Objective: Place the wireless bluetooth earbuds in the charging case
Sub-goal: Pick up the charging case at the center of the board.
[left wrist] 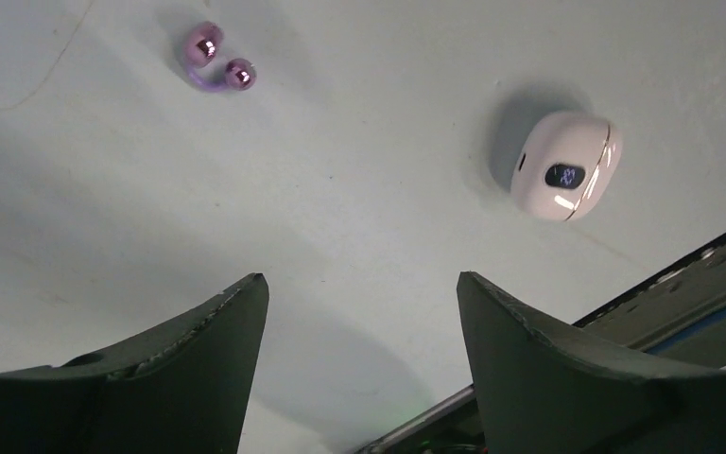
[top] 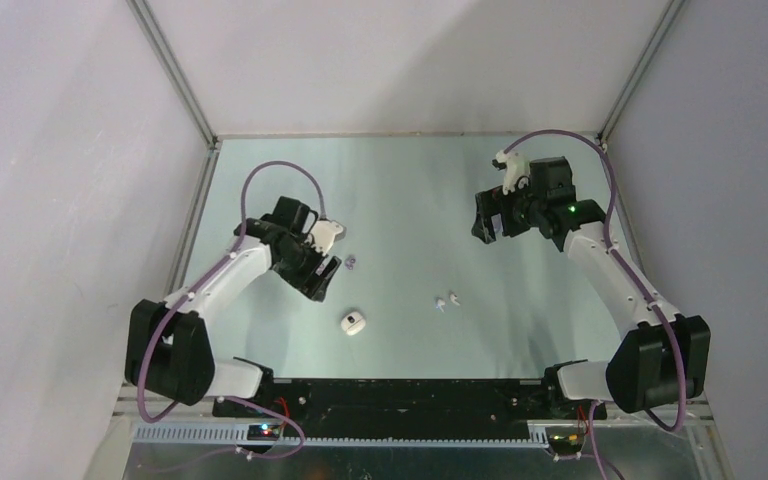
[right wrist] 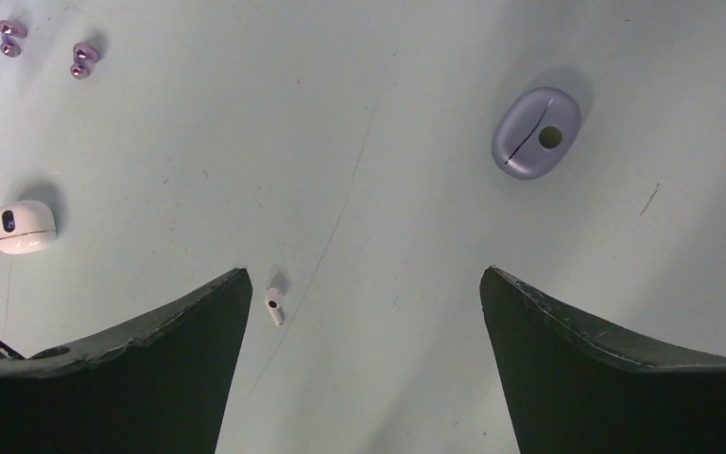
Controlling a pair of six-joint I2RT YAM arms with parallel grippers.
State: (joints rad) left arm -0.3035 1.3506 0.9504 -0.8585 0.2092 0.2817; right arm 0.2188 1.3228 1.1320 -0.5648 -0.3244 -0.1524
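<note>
Bench (top: 400, 180) carried everything. L jaws, R jaws both spread wide, empty. White case (left wrist: 562, 168) lay shut near L jaws; lilac case (right wrist: 535, 133) shut ahead of R jaws. Purple buds (right wrist: 81, 59) by L, white buds (top: 453, 298) mid-bench, apart from cases. Prob. v. light, slick, tiny: pinch across body, gently.

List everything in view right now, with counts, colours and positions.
white charging case: 1, white, closed, near edge, left of centre
purple earbuds: 2, purple, beyond the white charging case
white earbuds: 2, white, mid-table, side by side
lavender charging case: 1, lavender, closed, seen from right wrist and top
table: 1, pale green
left gripper: 1, black, open, empty, beside purple earbuds
right gripper: 1, black, open, empty, far right
</note>
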